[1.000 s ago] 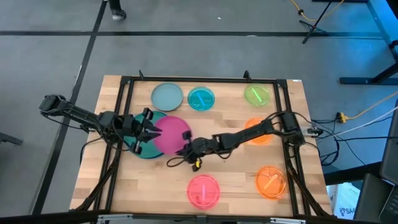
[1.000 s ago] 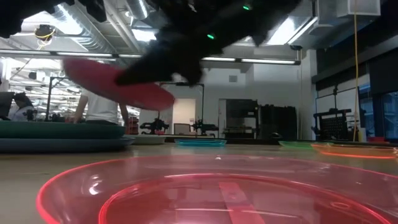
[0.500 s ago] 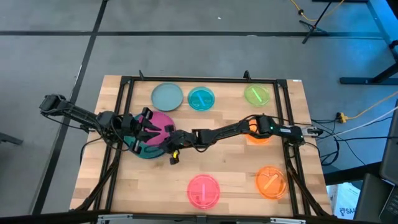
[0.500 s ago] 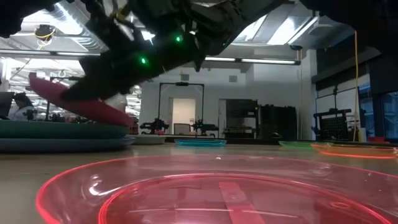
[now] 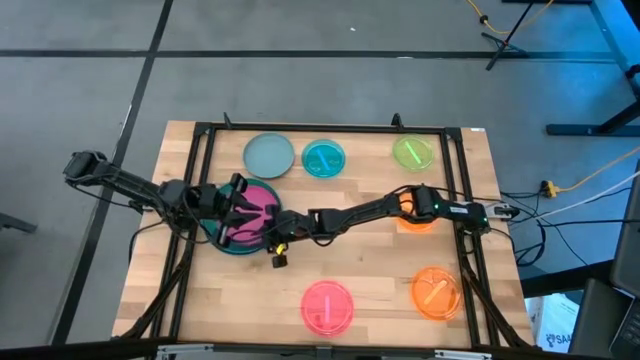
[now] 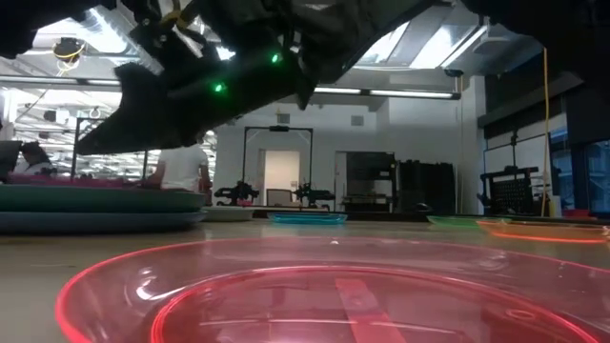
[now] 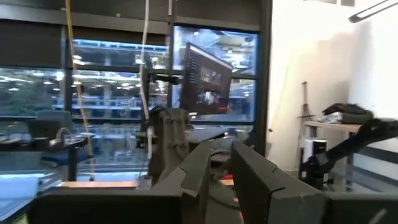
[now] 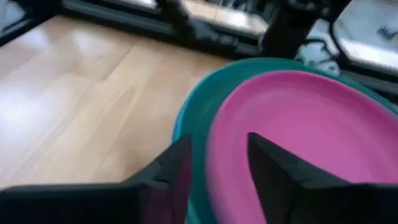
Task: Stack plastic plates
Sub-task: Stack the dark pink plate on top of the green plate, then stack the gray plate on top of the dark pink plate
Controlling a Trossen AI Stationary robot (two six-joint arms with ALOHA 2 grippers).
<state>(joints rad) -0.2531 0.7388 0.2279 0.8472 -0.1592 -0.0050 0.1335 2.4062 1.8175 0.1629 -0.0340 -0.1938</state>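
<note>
A magenta plate [image 5: 256, 200] [image 8: 298, 124] lies flat on a teal plate [image 5: 232, 243] [image 8: 205, 106] at the table's left, and another plate lies under that one [image 6: 95, 221]. My right gripper [image 5: 272, 238] [image 8: 221, 140] stands open at the magenta plate's near right rim, one finger on each side of the rim. My left gripper [image 5: 245, 200] [image 7: 221, 152] hovers over the stack's left part. Its fingers point out level, a narrow gap between them and nothing in it.
Single plates lie around: pale blue [image 5: 268, 155], cyan [image 5: 323, 158] and lime [image 5: 413, 152] along the far edge. An orange one [image 5: 415, 215] lies under my right arm. Another orange one [image 5: 436, 292] and a pink one [image 5: 327, 305] [image 6: 334, 295] lie near the front. A black frame [image 5: 200, 130] borders the table.
My right gripper has carried the magenta plate toward the table's left, over the teal plate, and lowered it. The plate was lifted and tilted; now it lies flat on the stack, and the gripper has let go of it.
</note>
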